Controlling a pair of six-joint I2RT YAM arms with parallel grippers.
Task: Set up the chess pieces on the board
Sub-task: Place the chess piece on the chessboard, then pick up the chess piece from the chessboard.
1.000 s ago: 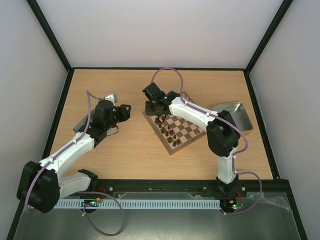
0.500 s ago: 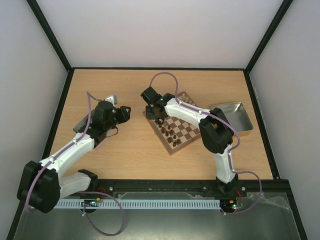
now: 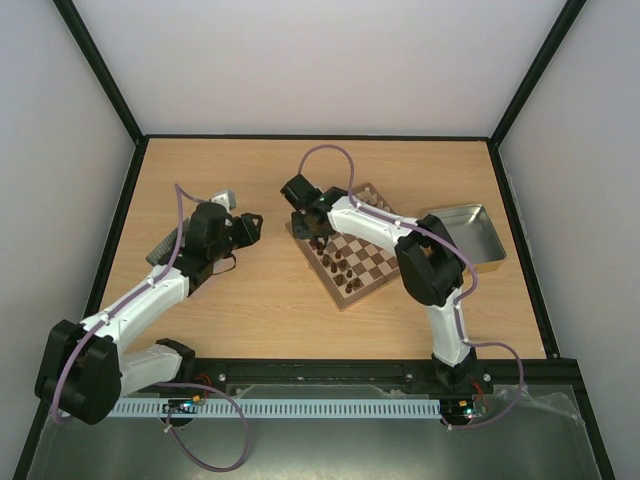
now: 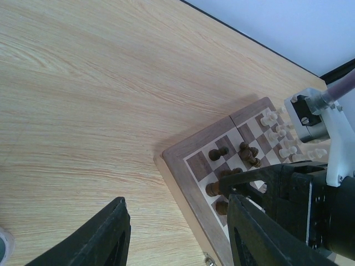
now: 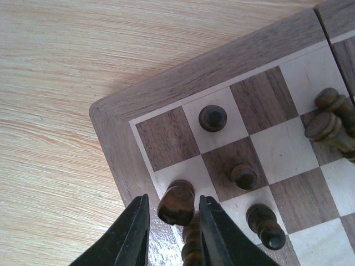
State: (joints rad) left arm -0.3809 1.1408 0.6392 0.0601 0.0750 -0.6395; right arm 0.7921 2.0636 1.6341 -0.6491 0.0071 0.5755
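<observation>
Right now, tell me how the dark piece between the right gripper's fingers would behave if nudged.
The dark piece looks slender and upright, so probably tips easily. Turned round, it would likely roll. Tiny beside the right gripper, probably light.

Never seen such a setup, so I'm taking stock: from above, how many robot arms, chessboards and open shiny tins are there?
Robot arms: 2 (left arm, right arm)
Chessboards: 1
Open shiny tins: 1
Total: 4
Grey object by the left arm: unclear, uncounted.
</observation>
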